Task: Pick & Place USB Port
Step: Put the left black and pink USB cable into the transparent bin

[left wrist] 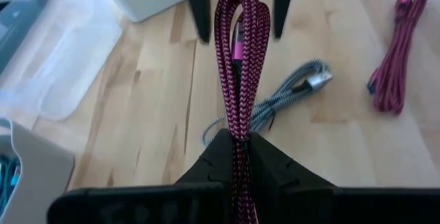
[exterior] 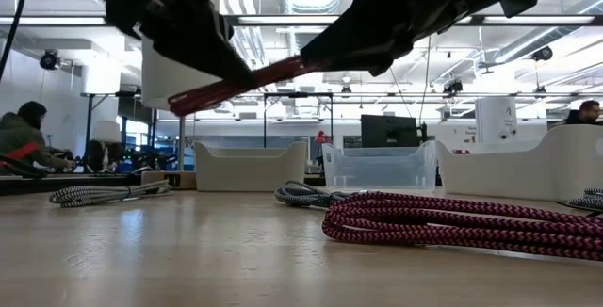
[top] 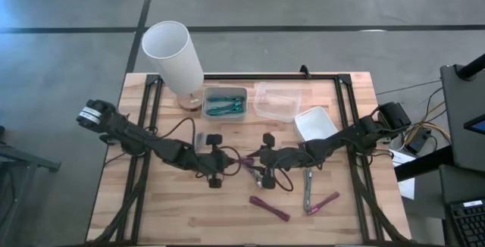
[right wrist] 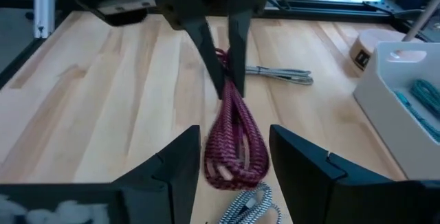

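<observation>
My left gripper (left wrist: pixel 237 152) clamps the looped magenta braided USB cable (left wrist: pixel 240 59) above mid-table, presenting its free loop between my right gripper's (right wrist: pixel 234 159) spread fingers, likely for handover.

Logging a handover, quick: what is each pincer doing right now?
Left pincer: closed on the pink braided cable, held above the table.
Right pincer: open around the cable's looped end, not gripping.

At the back of my wooden counter (top: pixel 174 201) stands a tall white cylinder (top: pixel 174 57). Past it, people (exterior: pixel 21 133) sit at desks in the room, and a dark monitor (exterior: pixel 387 131) shows behind.
</observation>
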